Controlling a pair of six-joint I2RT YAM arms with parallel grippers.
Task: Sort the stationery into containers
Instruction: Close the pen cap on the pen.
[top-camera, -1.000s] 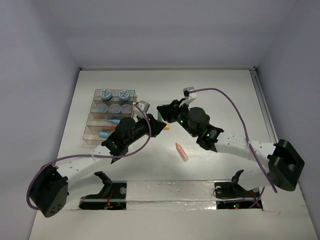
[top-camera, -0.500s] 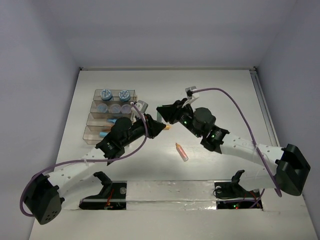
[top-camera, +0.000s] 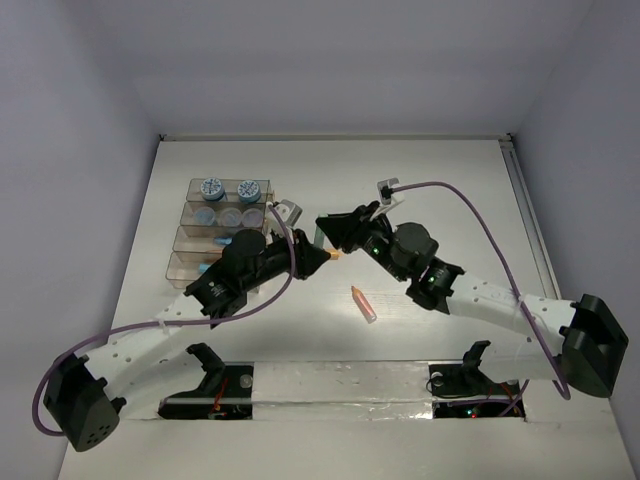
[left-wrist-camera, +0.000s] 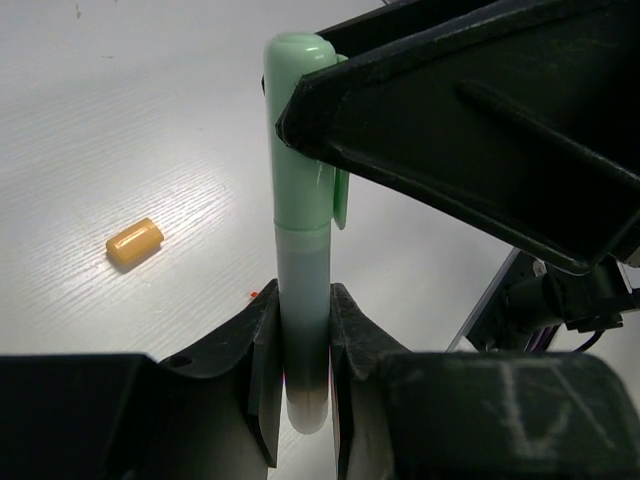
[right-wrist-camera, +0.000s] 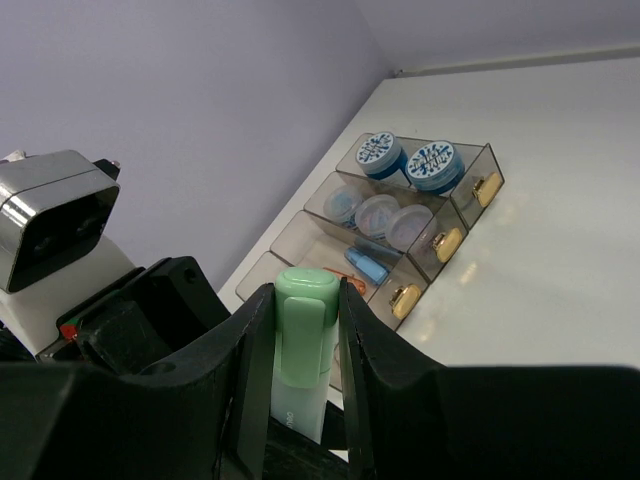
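Two grippers share one pen in the air near the trays. The left gripper squeezes its body and the right gripper its cap, likely to pass it over.

In the left wrist view, the lower end of the pale green capped marker is buried at bottom centre between the closed fingers of the left gripper. A black finger of the right gripper crosses the right side of the cap.

In the right wrist view the marker's cap is pinched between the right gripper's fingers and the body runs on below it. There the nearest tray of the stepped block of four brown-tinted clear plastic trays is half hidden behind the grippers.

From overhead, the left arm covers the right ends of the two lower trays, and the marker shows as a small pale green piece between the grippers.
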